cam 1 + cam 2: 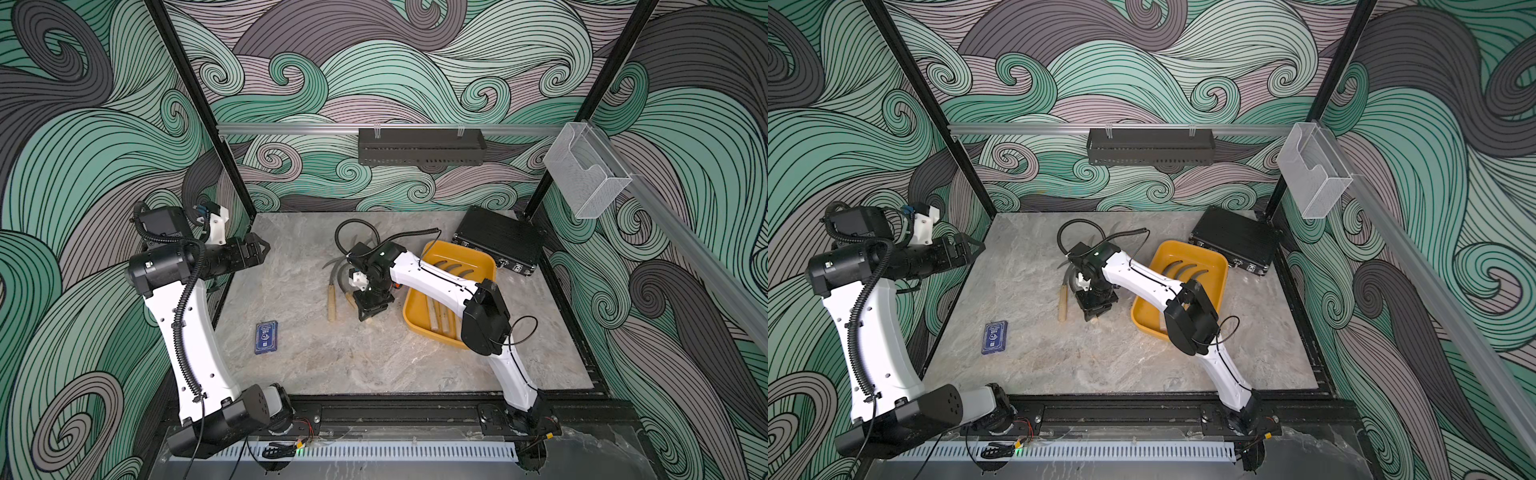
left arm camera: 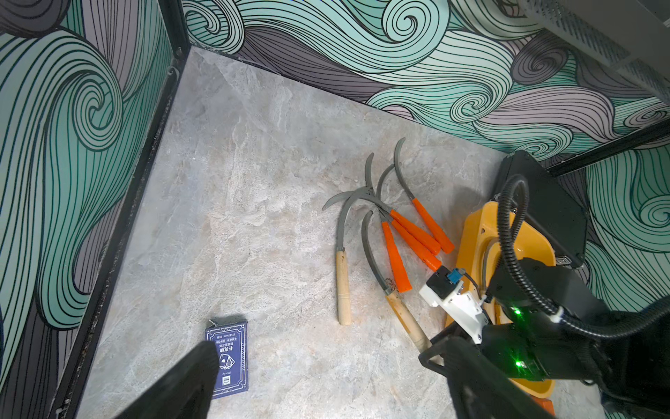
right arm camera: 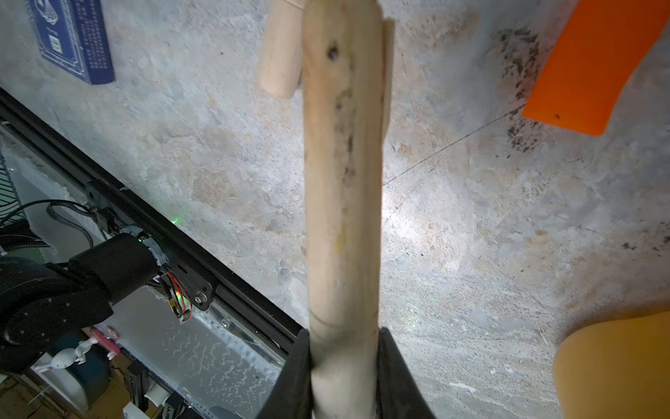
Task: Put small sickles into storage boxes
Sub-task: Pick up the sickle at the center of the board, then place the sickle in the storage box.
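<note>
Nearest the front of the worktop (image 1: 353, 365), a blue card box (image 1: 266, 337) is lying flat on the left side. Just beyond it, mid-worktop, the right jaws are clenching the butt end of a wooden-handled sickle (image 3: 342, 181), its handle running straight out from between them. A second wooden-handled sickle (image 2: 342, 286) is lying just beside it, and four orange-handled sickles (image 2: 417, 239) are fanning out behind, their blades crossing. To their right, the yellow tray (image 1: 469, 255) is sitting at an angle, holding at least three sickles (image 1: 435, 318) with wooden handles. At the left edge, the left jaws are hanging spread wide, gripping nothing. Farthest back, a black case (image 1: 498, 241) is resting near the corner.
</note>
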{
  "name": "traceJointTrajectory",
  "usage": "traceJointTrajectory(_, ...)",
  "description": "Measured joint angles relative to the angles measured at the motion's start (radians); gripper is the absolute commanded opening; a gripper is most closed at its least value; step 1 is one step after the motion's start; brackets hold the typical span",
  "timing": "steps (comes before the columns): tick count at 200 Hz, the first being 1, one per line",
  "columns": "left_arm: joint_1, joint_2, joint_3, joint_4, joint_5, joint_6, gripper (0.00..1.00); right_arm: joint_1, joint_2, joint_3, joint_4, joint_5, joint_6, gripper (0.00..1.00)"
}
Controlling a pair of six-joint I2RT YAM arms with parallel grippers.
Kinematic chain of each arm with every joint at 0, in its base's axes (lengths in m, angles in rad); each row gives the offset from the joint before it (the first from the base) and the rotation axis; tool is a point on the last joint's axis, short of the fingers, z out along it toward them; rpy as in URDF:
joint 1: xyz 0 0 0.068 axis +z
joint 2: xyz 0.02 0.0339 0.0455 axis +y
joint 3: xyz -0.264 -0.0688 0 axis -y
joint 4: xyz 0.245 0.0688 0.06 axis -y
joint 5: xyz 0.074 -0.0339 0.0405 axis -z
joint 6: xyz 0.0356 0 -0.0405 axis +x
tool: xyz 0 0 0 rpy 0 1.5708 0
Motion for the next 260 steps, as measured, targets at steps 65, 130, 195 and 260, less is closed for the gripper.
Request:
traceJointTrajectory(65,0.000,0.002,0.040,-0.002,0.006,-0.001,0.97,-0.002,-0.099,-0.019,-0.001,-0.010,0.000,0.01)
traceJointTrajectory(130,0.000,0.015,0.046,-0.003,0.014,-0.001,0.97,-0.024,-0.215,-0.071,-0.003,-0.006,0.017,0.00)
traceJointTrajectory(195,0.000,0.023,0.046,-0.007,0.020,0.013,0.97,-0.054,-0.479,-0.272,0.002,0.042,0.048,0.01)
traceJointTrajectory(260,0.000,0.023,0.017,-0.019,0.025,0.064,0.97,-0.127,-0.778,-0.555,0.011,0.087,0.096,0.02)
